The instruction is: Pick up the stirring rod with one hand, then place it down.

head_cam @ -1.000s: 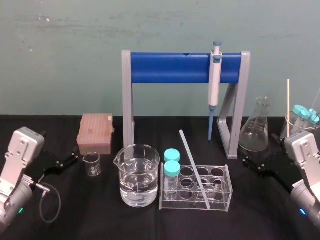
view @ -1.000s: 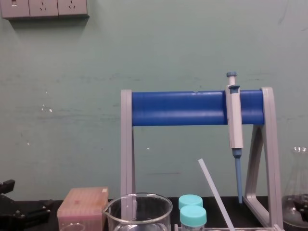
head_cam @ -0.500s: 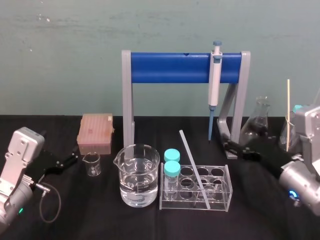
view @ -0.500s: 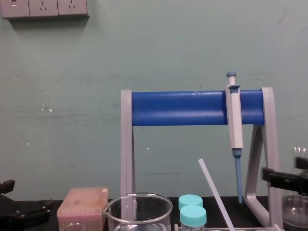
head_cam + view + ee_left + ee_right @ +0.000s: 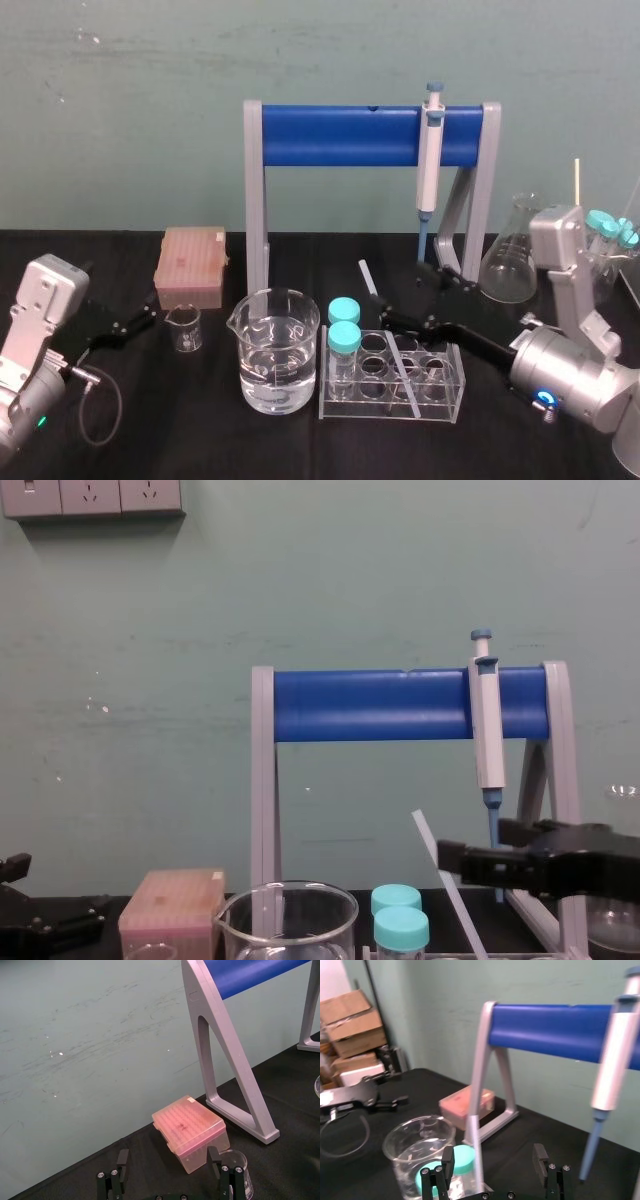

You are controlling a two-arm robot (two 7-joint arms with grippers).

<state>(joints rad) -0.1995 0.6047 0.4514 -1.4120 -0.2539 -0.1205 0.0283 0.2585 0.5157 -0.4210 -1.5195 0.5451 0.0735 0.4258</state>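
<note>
The rod [image 5: 369, 280] stands in the clear rack [image 5: 350, 412] at the front of the table. Its foot is down in a right-hand hole and its top leans back and to the left, free above the rim. A beaker [image 5: 273, 350] of water sits just beside the rack.

The right gripper [image 5: 403, 293] reaches in from the right with fingers spread wide, and the wrist view shows the rod's upper part between them, untouched.

The rod looks light, stiff, smooth and brittle, so it is likely to slip or snap. The bare stretch above the rack seems the best hold, squeezed gently and drawn out along its lean.

The left gripper [image 5: 140, 322] rests far left, fingers apart. The pipette [image 5: 429, 165] hangs behind.
</note>
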